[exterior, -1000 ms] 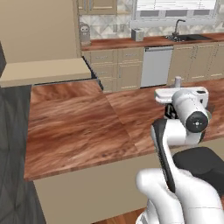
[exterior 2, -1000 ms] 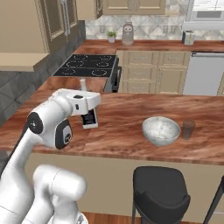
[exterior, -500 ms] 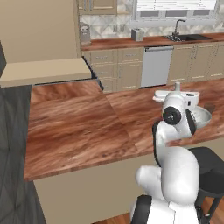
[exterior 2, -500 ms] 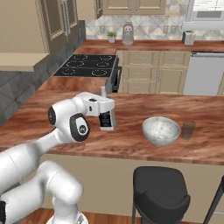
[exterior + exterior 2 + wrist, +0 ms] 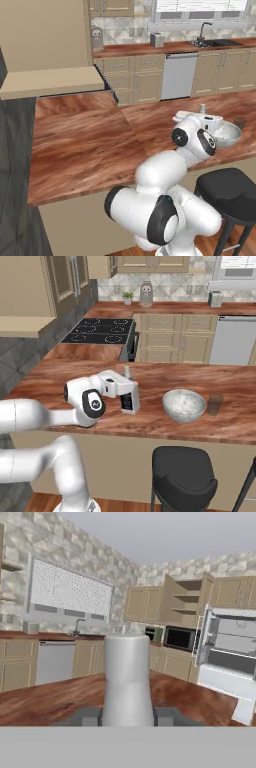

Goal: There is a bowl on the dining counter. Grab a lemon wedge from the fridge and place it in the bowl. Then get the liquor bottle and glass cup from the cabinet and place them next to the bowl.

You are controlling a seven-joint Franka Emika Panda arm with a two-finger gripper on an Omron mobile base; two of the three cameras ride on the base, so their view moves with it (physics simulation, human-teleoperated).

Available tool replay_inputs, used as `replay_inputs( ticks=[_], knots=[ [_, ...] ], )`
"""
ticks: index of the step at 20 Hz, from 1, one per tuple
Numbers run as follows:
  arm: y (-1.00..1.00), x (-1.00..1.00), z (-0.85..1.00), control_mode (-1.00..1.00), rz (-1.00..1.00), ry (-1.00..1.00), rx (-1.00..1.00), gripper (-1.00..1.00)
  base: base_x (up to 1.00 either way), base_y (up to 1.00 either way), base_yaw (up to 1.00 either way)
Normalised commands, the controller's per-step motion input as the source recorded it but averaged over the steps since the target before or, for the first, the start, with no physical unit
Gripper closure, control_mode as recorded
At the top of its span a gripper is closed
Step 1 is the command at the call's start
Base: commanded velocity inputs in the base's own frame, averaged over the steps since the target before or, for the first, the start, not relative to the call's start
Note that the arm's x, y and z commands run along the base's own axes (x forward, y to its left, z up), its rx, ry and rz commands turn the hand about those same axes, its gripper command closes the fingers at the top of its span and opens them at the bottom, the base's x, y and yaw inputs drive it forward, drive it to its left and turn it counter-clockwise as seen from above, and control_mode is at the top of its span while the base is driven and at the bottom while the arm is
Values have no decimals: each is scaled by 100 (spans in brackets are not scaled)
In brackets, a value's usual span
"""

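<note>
Reddish-brown wood grain covers the table (image 5: 210,381), and its left stretch lies bare. No writing on the liquor bottle (image 5: 128,397) can be read: in the right base view it shows a pale cap and a dark front, in the hand view a blurred pale neck. The gripper (image 5: 129,401) holds it upright with the jaws clamped on its neck, the bottle's neck rising between them and its base low over the table near the front edge. To the right, apart from the bottle, sits the speckled bowl (image 5: 184,405), also near the front edge. Just beside the bowl's right stands the glass cup (image 5: 215,404). Behind all three, open wood runs to the back edge.
</note>
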Motion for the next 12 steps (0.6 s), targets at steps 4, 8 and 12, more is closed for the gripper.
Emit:
replay_inputs(
  ticks=[4, 8, 12],
  knots=[
    [-10, 4, -55, -100, -17, -1, 0, 100, 0, 0, 0],
    [-10, 14, -41, -100, -14, -5, 0, 100, 0, 0, 0],
    [-9, 11, -6, -100, -14, -6, 0, 100, 0, 0, 0]
  ],
)
